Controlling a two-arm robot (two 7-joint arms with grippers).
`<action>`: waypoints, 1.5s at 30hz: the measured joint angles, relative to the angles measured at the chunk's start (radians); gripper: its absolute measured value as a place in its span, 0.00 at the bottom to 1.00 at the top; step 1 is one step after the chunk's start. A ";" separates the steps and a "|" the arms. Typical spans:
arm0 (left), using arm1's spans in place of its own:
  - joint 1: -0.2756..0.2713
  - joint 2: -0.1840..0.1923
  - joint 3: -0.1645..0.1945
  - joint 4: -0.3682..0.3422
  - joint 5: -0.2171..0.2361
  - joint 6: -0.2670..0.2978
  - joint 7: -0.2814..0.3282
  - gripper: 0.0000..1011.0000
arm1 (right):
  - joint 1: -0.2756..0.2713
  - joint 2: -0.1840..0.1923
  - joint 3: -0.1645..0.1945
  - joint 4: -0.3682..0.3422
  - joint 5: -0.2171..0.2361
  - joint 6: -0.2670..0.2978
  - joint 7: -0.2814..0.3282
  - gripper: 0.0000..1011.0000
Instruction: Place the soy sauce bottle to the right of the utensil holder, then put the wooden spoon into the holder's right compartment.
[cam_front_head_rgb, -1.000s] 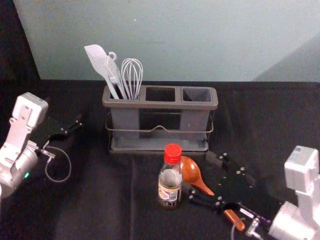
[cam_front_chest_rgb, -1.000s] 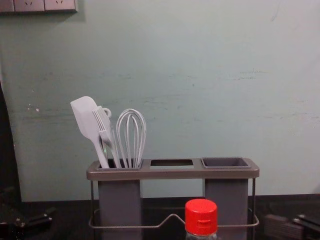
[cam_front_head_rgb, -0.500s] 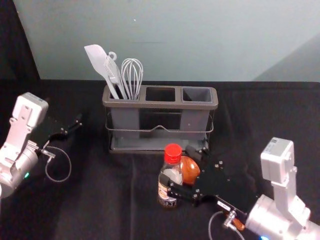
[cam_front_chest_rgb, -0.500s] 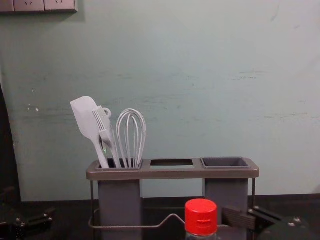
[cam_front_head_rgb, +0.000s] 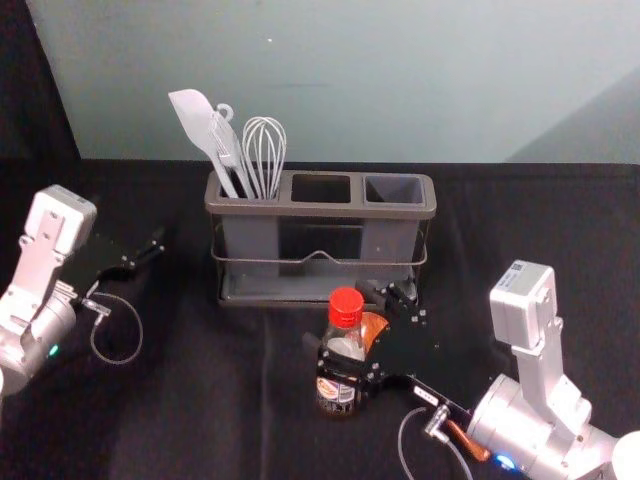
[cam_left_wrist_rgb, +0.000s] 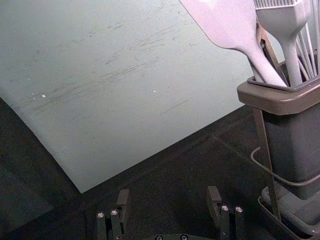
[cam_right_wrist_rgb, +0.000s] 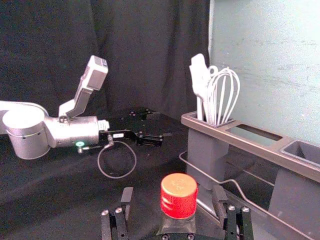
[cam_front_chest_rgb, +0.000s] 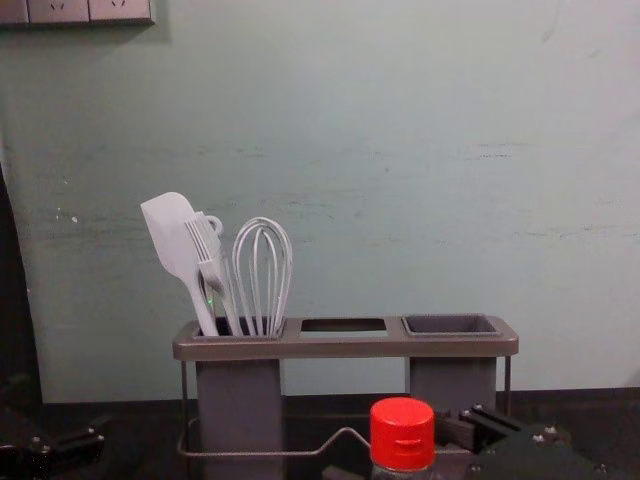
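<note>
"Why's the black right gripper (cam_right_wrist_rgb: 173, 194) wide around the clear red-capped bottle (cam_front_head_rgb: 336, 391)?"

"Maybe to grab it, near the grey plastic holder (cam_front_head_rgb: 320, 209)'s front edge, beside the brown wooden spoon (cam_front_head_rgb: 373, 328). Left gripper (cam_left_wrist_rgb: 168, 195)'s wide too, left."

We lose the middle of the wooden spoon (cam_front_head_rgb: 372, 330) beneath the right gripper (cam_front_head_rgb: 338, 316); the chest view's bottom edge crops the soy sauce bottle (cam_front_chest_rgb: 402, 435).

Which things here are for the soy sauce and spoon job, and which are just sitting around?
For the job:
soy sauce bottle, between the open fingers of the right gripper
wooden spoon, partly hidden by that gripper
utensil holder

Just there:
spatula, brush and whisk, in the holder's left compartment
</note>
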 joint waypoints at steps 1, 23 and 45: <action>0.000 0.000 0.000 0.000 0.000 0.000 0.000 0.99 | 0.000 -0.002 0.002 0.000 -0.002 0.000 0.000 0.99; 0.000 0.000 0.000 0.000 0.000 0.000 0.000 0.99 | -0.013 -0.023 0.029 -0.005 -0.002 0.013 0.018 0.62; 0.000 0.000 0.000 0.000 0.000 0.000 0.000 0.99 | -0.043 0.054 0.113 -0.088 0.124 0.028 0.074 0.39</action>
